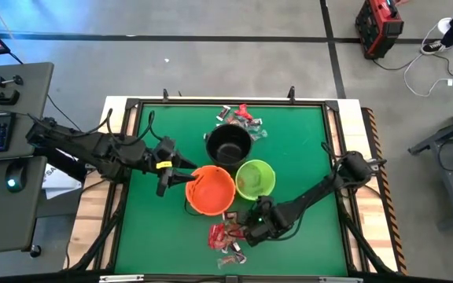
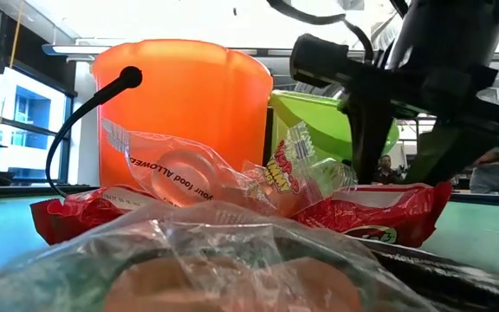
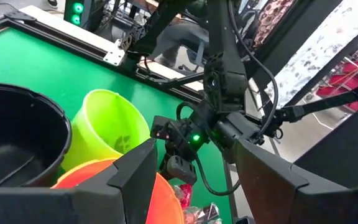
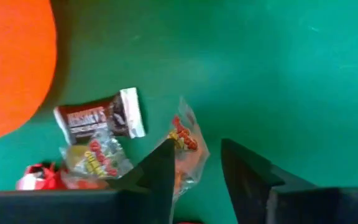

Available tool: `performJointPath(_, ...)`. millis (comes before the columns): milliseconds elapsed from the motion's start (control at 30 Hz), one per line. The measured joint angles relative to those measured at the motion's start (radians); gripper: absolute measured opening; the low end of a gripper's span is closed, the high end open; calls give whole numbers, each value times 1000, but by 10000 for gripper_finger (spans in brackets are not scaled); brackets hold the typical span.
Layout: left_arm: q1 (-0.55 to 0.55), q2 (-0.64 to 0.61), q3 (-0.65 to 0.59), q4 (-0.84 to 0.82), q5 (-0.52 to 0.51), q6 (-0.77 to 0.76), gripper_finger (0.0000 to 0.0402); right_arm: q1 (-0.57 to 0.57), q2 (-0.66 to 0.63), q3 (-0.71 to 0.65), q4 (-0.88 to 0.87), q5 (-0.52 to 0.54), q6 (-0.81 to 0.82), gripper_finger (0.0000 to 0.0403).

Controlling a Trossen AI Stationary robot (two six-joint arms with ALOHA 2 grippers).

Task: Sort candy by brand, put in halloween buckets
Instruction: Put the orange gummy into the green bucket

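Right gripper (image 4: 194,171): dark angular fingers narrowly parted, straddling crinkly clear candy wrapper (image 4: 184,144) on green surface (image 4: 278,74). Left gripper (image 1: 166,174): fingers spread, empty, at ribbed orange bucket (image 1: 211,189).

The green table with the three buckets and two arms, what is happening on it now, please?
The robot is sorting wrapped candy into buckets. The right claw is low over the candy pile near the table's front edge, its fingers on either side of a clear, red-printed wrapper. The left claw waits, open, beside the orange bucket. The lime green bucket and the black bucket stand just behind, with more candy beyond the black one.
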Motion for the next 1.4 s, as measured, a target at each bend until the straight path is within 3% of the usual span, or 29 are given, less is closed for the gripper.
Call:
performJointPath(133,0,0,0,0,0,0,202,0,-4,0,0,13,-5,85)
performJointPath(333,0,0,0,1,0,0,202,23,-32,0,8,28,-9,8)
performJointPath(633,0,-2,0,0,0,0,202,121,-171,0,1,17,-53,3)
performJointPath(733,0,-2,0,0,0,1,202,160,-256,0,-4,101,-69,1)
performJointPath(833,0,-2,0,1,0,1,202,171,-339,0,-29,279,-107,1)
performJointPath(933,0,-2,0,1,-10,2,202,139,-408,1,-122,426,-135,0)
performJointPath(1000,0,-2,0,2,-18,2,202,97,-433,1,-197,468,-162,0)
performJointPath(1167,0,-2,0,3,-27,0,202,-43,-445,1,-334,406,-272,0)
performJointPath(1400,0,-3,0,3,-27,-36,202,-152,-439,1,-290,279,-538,0)
